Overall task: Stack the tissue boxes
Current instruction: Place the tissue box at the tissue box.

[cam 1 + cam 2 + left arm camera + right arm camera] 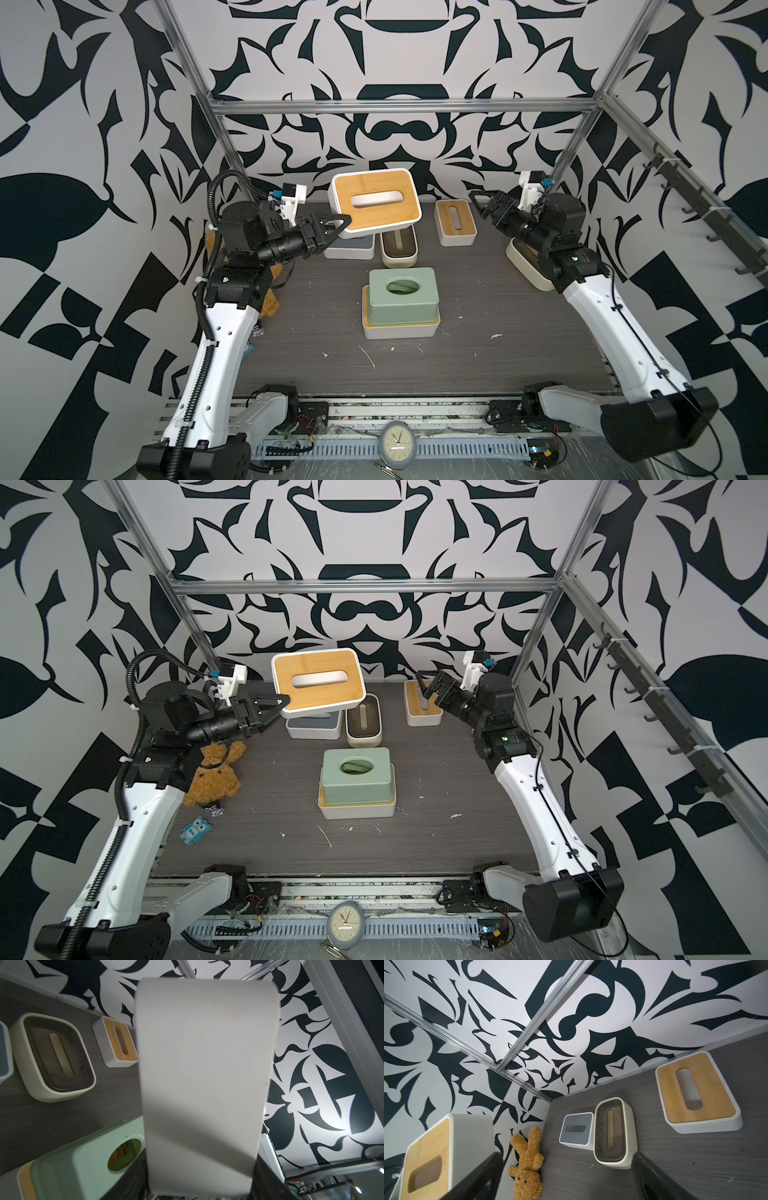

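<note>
Bamboo-lidded white box (376,203) hangs tilted over the grey-lidded box (351,248), left end effector (341,226) clamped on its short end. It looks rigid and light, and the smooth walls are likely slippery. Right end effector (478,204) stands apart, empty.

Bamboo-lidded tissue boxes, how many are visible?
3: a raised box in the left end effector, a back-right box on the table, a bottom box beneath the mint green box. More may be hidden.

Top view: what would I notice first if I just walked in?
The left gripper holds a bamboo-lidded box up in the air at the back. In the middle, the mint box sits on a white box. Black-and-white swirls cover the walls.
</note>
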{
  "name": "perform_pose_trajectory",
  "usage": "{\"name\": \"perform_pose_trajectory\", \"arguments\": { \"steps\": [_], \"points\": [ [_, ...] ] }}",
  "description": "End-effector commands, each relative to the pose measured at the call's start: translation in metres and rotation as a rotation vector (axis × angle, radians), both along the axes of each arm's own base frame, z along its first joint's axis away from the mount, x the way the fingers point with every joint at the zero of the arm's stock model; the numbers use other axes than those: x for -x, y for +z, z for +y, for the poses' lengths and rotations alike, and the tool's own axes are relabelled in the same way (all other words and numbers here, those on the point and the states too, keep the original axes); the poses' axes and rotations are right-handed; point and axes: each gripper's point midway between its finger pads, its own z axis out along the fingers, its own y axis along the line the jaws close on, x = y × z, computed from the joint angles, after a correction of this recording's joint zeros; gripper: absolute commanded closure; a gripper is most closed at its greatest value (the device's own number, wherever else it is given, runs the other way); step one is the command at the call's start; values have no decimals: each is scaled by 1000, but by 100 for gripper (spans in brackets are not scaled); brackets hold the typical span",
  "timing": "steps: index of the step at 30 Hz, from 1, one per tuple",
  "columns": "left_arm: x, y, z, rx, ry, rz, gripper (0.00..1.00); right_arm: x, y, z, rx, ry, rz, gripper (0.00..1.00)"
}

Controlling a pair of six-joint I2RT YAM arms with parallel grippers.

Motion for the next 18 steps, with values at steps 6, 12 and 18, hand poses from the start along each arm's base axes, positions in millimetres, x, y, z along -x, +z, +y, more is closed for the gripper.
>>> {"name": "perform_pose_trajectory", "arguments": {
  "steps": [6,12,18],
  "points": [
    [45,-5,-14,109,-256,77,71,14,19,1,55,33,-76,1],
    [42,-40,-20,95,-255,189,71,21,10,4,51,58,-63,1],
    [41,-80,-33,51,-245,337,71,27,0,8,41,86,-41,1]
  ]
}}
